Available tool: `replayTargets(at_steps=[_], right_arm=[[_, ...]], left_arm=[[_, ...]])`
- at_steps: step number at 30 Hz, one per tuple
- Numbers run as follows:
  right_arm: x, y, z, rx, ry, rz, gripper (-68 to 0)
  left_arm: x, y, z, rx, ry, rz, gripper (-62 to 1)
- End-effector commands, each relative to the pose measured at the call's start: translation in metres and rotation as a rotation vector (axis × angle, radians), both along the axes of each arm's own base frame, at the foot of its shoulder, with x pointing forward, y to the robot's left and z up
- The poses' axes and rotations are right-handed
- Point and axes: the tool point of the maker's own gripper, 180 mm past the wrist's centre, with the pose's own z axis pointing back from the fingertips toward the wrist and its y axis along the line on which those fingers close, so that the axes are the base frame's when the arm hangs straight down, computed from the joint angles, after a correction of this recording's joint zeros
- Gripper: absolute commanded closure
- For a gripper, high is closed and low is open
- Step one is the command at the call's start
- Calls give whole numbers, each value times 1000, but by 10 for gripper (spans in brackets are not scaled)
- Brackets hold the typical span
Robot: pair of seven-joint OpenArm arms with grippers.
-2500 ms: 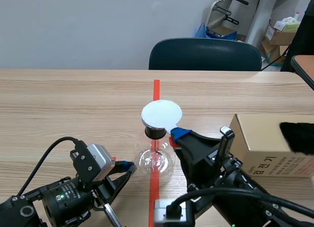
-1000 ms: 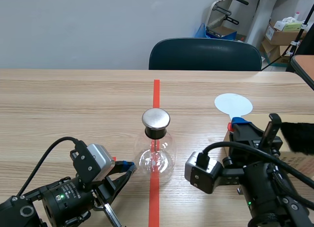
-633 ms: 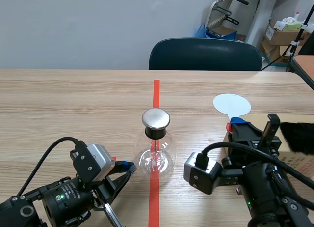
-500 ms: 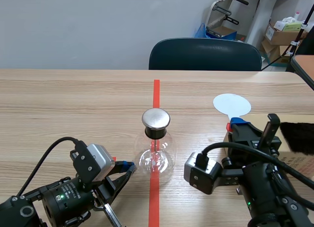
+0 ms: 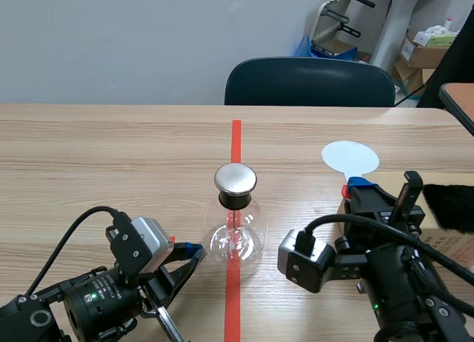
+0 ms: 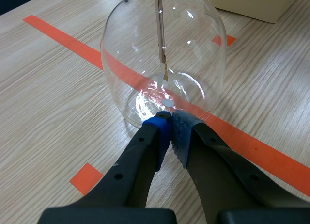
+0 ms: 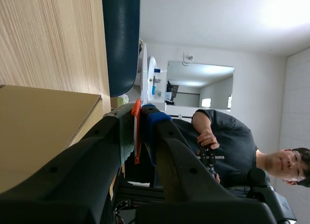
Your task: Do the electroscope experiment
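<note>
My main camera sits high above the two arms and faces out across the counter (image 5: 111, 149) toward the chair (image 5: 309, 81). The left wrist camera is very near, looking down past the left gripper (image 6: 170, 120) onto the glass flask (image 6: 162, 73) and the orange tape line (image 6: 72, 44); the main view shares both. The right wrist camera is rolled sideways, looking past the right gripper (image 7: 139, 110) and the orange handle (image 7: 137, 136) nipped in it. With the main view it shares the chair and the cardboard box (image 7: 43, 122).

Wooden table (image 5: 111, 149) bears glass flask (image 5: 235, 238) and cardboard box (image 6: 252, 1)
</note>
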Motion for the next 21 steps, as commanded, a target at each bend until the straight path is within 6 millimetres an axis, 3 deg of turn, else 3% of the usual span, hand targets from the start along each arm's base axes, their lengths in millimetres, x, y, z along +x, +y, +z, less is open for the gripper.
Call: replayTargets(at_steps=[1,17,19,21], right_arm=[[3,-2,11,-1,-36,-4,-9],[4,-2,12,-1,-39,-4,-9],[4,-2,15,3,-57,-3,-9],[0,-2,21,13,-94,-1,-9]], left_arm=[[2,-6,9,-35,-18,0,-26],[2,-4,15,-44,-40,-10,-28],[2,0,19,-48,-51,-20,-55],[3,6,25,-69,-46,-9,-124]])
